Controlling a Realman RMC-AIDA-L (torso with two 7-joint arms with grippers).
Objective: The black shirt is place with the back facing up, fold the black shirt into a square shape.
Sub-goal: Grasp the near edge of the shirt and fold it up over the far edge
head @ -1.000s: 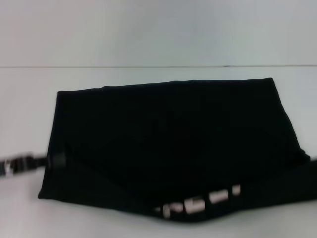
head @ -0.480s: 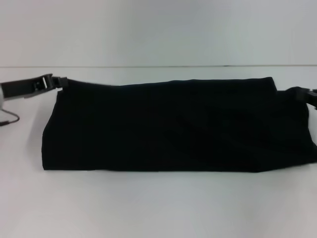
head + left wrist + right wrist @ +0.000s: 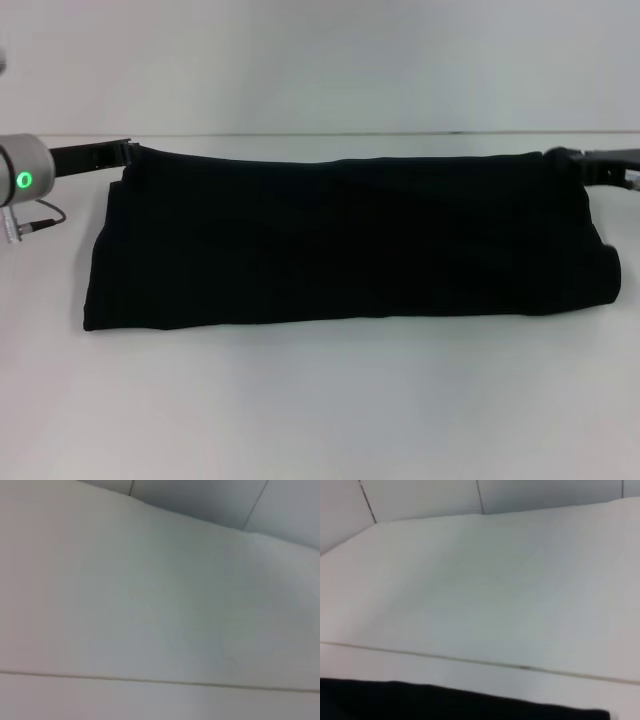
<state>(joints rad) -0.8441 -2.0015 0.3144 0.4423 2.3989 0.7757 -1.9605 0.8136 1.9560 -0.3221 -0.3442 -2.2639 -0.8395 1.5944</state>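
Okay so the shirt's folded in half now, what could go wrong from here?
1. Both pincers sit at the far corners of the black shirt, left pincer and right pincer. If they pull away unevenly, the top layer may drag and undo the fold.
2. The shirt's right end bulges past the fold, so the next fold may come out crooked instead of square.

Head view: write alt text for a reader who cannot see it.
A black shirt lies folded into a wide band on a white table. The left gripper is at its far left corner and the right gripper at its far right corner.
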